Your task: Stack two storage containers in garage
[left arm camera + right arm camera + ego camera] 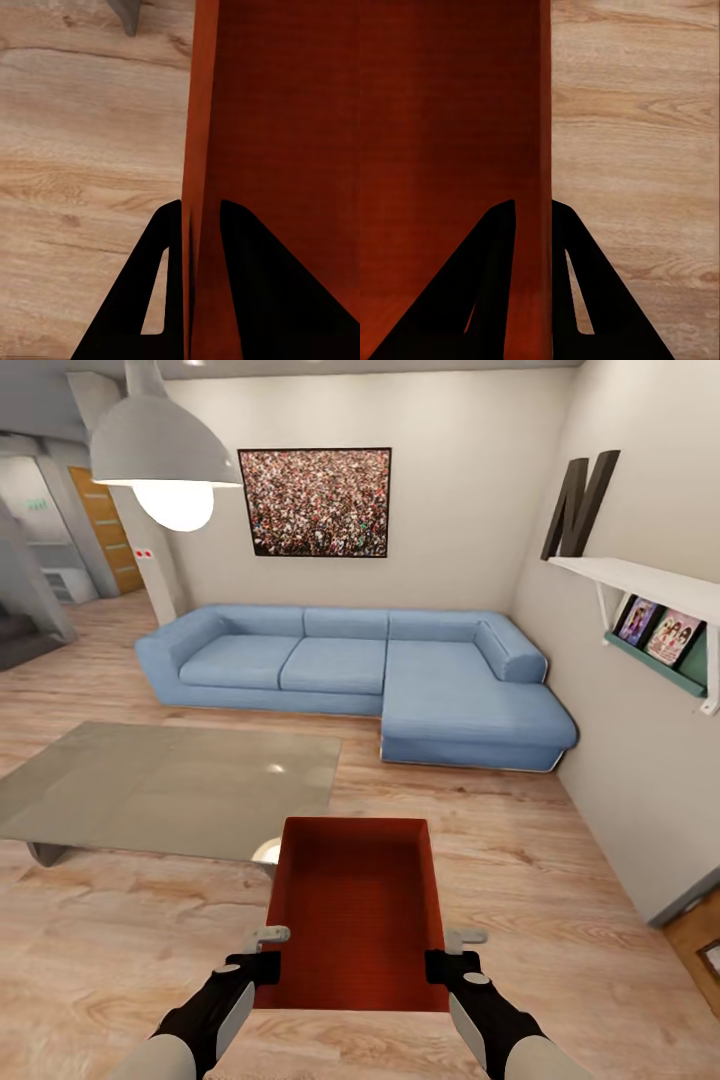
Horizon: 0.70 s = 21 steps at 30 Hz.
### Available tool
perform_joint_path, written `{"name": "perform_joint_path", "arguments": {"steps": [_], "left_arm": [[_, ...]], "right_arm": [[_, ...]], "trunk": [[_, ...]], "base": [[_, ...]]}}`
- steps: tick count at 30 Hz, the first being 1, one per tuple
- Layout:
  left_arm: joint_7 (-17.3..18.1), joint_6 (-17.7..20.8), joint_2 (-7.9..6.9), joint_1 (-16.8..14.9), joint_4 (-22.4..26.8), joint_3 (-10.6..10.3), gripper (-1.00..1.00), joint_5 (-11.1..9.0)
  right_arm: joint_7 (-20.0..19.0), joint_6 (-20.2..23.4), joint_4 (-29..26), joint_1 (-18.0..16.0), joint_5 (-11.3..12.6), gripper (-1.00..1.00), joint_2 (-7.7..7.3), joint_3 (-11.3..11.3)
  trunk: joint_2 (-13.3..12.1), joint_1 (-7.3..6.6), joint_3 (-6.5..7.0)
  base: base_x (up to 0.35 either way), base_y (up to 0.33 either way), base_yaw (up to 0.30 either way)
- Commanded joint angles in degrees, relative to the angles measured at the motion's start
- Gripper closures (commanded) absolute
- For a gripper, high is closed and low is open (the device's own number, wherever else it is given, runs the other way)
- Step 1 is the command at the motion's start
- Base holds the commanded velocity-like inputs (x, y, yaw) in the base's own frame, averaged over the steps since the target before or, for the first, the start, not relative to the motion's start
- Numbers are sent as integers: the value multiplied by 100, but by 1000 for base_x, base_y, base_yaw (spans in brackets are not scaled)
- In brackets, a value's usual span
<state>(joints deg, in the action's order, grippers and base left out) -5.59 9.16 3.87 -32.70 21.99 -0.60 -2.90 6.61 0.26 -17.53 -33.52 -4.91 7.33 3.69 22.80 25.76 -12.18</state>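
Two grippers, left and right, pinch opposite side walls of one storage container carried above the living room's wood floor; level, equal pressure should prevent tilting on the way to the garage

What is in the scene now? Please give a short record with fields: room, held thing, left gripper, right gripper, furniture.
room: living room, light wood plank floor
held thing: storage container, carried above the floor
left gripper: shut on the container's left wall
right gripper: shut on its right wall
furniture: blue sofa, grey low table
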Motion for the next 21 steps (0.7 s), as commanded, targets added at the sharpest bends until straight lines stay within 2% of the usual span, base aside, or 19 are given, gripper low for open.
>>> {"name": "perform_joint_path", "arguments": {"steps": [1, 21], "left_arm": [[-56, 42, -18, 0, -11, -55, 100, 43], [-56, 42, -18, 0, -11, -55, 100, 44]], "right_arm": [[218, 0, -84, -5, -116, 100, -126, 9], [218, 0, -88, -5, -116, 100, -126, 10]], "trunk": [[12, 3, -11], [12, 3, -11]], "base": [[0, 0, 259], [0, 0, 259]]}}
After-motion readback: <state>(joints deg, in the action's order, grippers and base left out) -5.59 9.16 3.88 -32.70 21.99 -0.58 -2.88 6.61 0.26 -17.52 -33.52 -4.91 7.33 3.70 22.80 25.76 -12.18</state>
